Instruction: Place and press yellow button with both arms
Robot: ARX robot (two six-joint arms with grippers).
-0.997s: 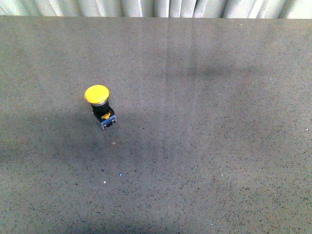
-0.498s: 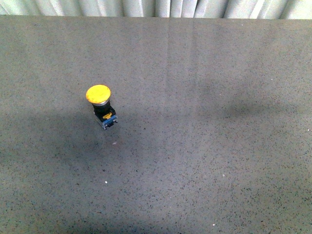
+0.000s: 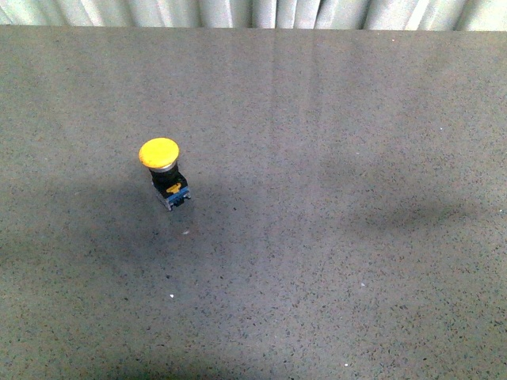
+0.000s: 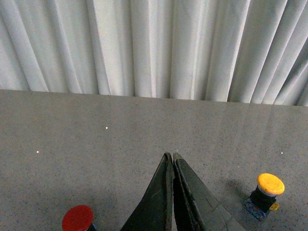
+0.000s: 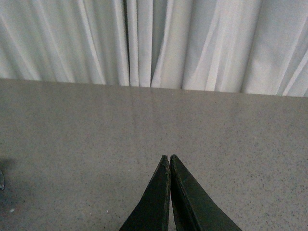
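Speckled grey desk (image 3: 333, 237) fills the front view, with a pleated white curtain (image 3: 261, 12) along its far edge. The yellow button (image 3: 164, 173) stands alone on the left half of the desk, tilted a little, its round yellow cap uppermost, a silver collar below it, then the black body and the blue-grey base block resting on the surface. Neither arm shows in this view; soft shadows lie across the desk to the left of the button and on the right side.

In the left wrist view the left hand (image 4: 173, 156) is closed, its two dark fingers pressed tip to tip with nothing between them. It hangs above the desk, well apart from the yellow button (image 4: 264, 195), which stands off to one side of the fingers. A red round cap (image 4: 78, 218) sits at the frame's edge on the other side, partly cut off.

In the right wrist view the right hand (image 5: 169, 158) is likewise closed and empty, fingers together over bare desk, facing the curtain (image 5: 154, 41).
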